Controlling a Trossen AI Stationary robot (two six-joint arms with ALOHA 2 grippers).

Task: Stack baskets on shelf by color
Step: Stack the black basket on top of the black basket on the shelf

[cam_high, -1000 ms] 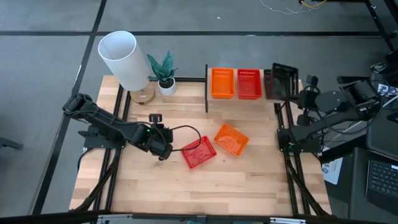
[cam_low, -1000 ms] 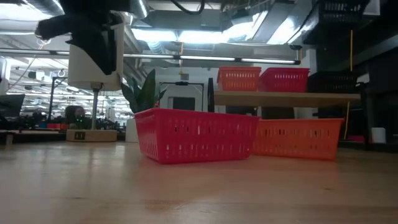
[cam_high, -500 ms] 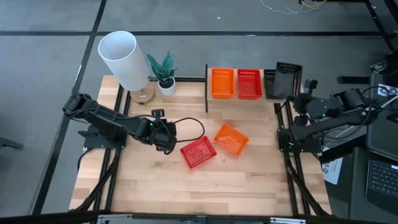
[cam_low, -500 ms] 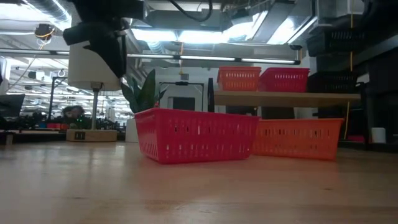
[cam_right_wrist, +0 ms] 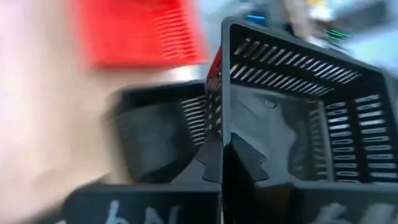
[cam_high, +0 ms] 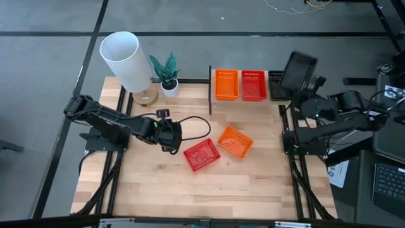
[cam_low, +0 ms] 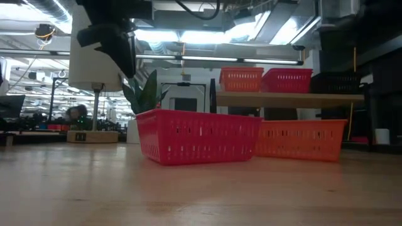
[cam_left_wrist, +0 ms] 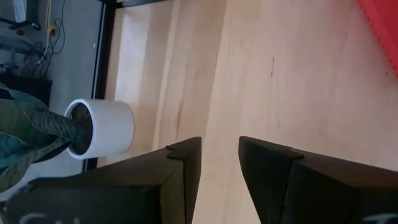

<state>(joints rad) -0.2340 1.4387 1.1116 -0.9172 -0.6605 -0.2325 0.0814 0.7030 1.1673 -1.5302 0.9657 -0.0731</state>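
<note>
Still lifted, and tilted since before, black basket (cam_high: 296, 70) clamped in right pincer (cam_high: 302, 95) above shelf (cam_high: 243, 99) far right, probably for stacking; left pincer (cam_high: 172, 142) apart near red basket (cam_high: 202, 154).

Shelf (cam_high: 247, 99): orange (cam_high: 226, 84), red (cam_high: 254, 85), black (cam_high: 274, 85) baskets; 1 black basket (cam_high: 297, 69) lifted, tilted — red (cam_high: 202, 155), orange (cam_high: 235, 142) loose on tabletop.
</note>
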